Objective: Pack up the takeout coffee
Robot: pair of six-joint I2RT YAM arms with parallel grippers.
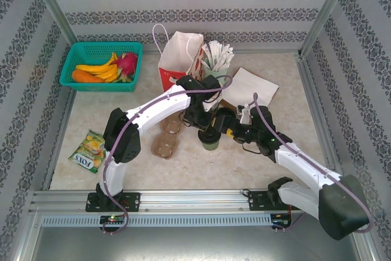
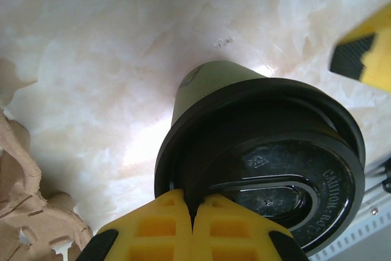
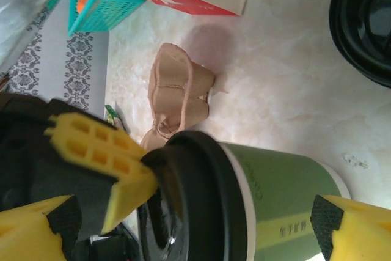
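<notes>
The takeout coffee cup (image 1: 211,143) stands on the table, green wall (image 3: 287,194) with a black lid (image 2: 269,169) on top. My left gripper (image 2: 192,203) comes down from above (image 1: 206,128) and is shut; its yellow fingers press on the lid's top, with nothing between them. My right gripper (image 3: 195,230) is open, its fingertips wide apart on either side of the cup (image 1: 222,137) and clear of the wall. The brown pulp tray (image 1: 169,137) lies just left of the cup (image 3: 180,87), empty.
A red-and-white paper bag (image 1: 177,59) and a cup of white wrapped straws (image 1: 215,59) stand behind the cup. A teal basket of fruit (image 1: 101,65) sits at the back left, a snack packet (image 1: 88,150) at the left and a paper napkin (image 1: 250,87) at the back right.
</notes>
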